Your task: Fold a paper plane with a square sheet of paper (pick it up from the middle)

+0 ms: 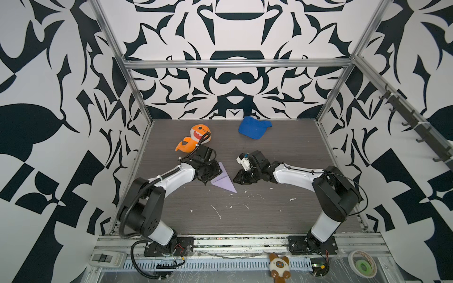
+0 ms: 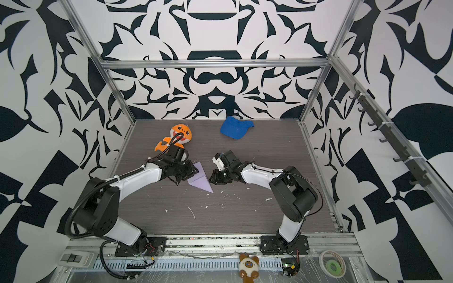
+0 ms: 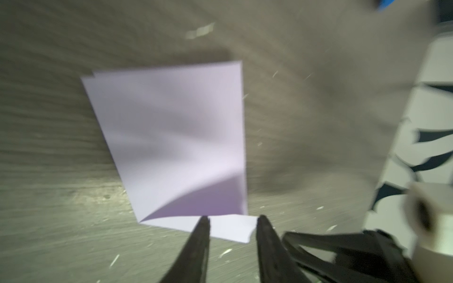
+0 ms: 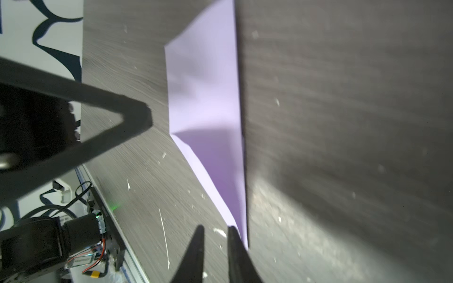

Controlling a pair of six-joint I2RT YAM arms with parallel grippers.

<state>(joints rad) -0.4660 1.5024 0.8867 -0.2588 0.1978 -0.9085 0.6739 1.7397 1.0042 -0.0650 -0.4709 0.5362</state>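
Note:
The square sheet of paper now lies on the dark table only partly folded, a pale-lavender sheet with one flap lifted. My left gripper [image 1: 208, 178] [image 2: 182, 178] stands just left of it, jaws apart. In the left wrist view the paper [image 3: 171, 137] has its near corner between the open fingertips of the left gripper [image 3: 231, 218], untouched. My right gripper [image 1: 239, 177] [image 2: 213, 178] sits just right of the paper's tip. In the right wrist view the right gripper [image 4: 215, 227] is slightly open, with the paper's [image 4: 208, 98] point beside one finger.
An orange plush shark [image 1: 196, 138] lies behind the left arm, and a blue cap [image 1: 253, 127] by the back wall. White paper scraps [image 1: 217, 212] dot the table front. A brown plush [image 1: 279, 267] and a tape roll [image 1: 362, 264] sit beyond the front rail.

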